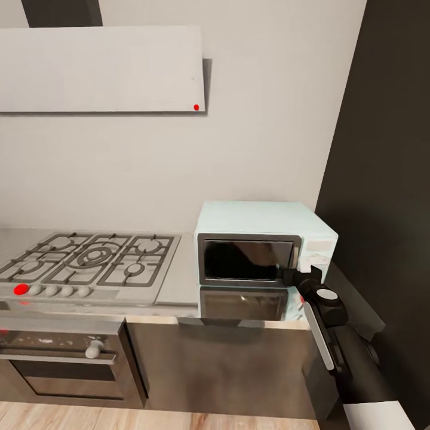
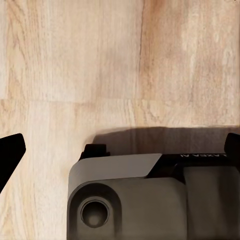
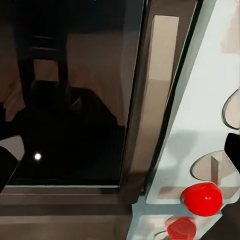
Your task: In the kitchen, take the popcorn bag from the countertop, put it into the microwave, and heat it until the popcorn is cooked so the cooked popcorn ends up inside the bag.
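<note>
Right claw (image 1: 297,276) at microwave (image 1: 263,251) door's 3 o'clock edge, grip state indeterminate; door closed, microwave resting on surface (image 1: 179,280).

Microwave (image 1: 266,230) is showing pale mint-blue, dark glass window framed grey, red knob (image 3: 201,198) on its panel. Hob (image 1: 89,263) is reading steel-grey with one red knob (image 1: 21,289). Floor (image 2: 75,60) is showing light wood grain.

Head looks down at microwave (image 1: 266,257); right wrist close against its door; left wrist floorward
</note>
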`<state>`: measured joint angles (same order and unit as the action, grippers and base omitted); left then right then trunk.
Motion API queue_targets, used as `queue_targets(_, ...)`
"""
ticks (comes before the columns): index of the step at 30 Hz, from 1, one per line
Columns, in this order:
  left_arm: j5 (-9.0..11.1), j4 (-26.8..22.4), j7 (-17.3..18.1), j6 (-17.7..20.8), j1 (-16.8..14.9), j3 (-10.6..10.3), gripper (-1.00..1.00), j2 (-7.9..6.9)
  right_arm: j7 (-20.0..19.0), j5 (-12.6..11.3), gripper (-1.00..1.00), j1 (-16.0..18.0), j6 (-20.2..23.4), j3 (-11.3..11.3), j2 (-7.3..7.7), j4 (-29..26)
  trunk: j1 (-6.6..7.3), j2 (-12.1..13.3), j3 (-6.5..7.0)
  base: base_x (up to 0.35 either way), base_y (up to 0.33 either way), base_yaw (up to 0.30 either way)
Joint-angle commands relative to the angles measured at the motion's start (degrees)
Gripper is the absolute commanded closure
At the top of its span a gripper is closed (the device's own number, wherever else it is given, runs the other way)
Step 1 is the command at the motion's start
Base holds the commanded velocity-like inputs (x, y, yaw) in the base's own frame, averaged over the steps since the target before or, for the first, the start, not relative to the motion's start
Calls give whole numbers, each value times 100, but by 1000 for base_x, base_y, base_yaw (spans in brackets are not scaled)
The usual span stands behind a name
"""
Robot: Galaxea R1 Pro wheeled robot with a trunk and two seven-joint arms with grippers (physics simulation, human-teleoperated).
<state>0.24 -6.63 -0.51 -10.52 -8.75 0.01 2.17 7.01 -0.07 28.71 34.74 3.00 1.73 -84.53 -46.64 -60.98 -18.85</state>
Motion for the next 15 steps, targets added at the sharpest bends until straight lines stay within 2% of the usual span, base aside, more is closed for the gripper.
queue_targets(1,2,8,-6,-20,-4,-1,-100,2,37,-2,-100,6,33,17,8,-10,-1,-4,-7,22,-8,0)
queue_targets(13,10,11,-8,-20,-4,6,-100,-4,29,-2,-100,3,39,17,3,-25,-1,-4,-7,2,-1,0)
queue_targets(15,6,12,-6,-20,-4,8,-100,-6,29,-2,-100,3,41,17,3,-27,-1,-4,-7,140,-128,0)
